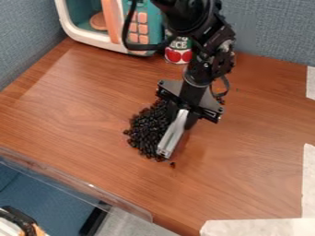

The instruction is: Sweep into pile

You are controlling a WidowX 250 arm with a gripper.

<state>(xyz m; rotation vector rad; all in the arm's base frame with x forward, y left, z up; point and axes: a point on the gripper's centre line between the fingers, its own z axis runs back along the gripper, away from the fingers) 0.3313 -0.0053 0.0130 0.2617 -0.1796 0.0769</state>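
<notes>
Pincer (pixel 182 114) clamped on silver sweeping tool (pixel 171 137), which stands against dark bean pile (pixel 146 131) beside and below pincer; stray bean (pixel 173 164) just past tool's lower end. Toy microwave (pixel 142 27) and can with red fruit pictures (pixel 178 55) behind pincer, arm partly blocking both; clear plastic edge (pixel 86 184) nearer camera, white sheet (pixel 309 184) off to one side.

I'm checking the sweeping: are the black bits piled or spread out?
Mostly piled: the black bits lie bunched beside the silver tool, with a stray near its lower end.
</notes>
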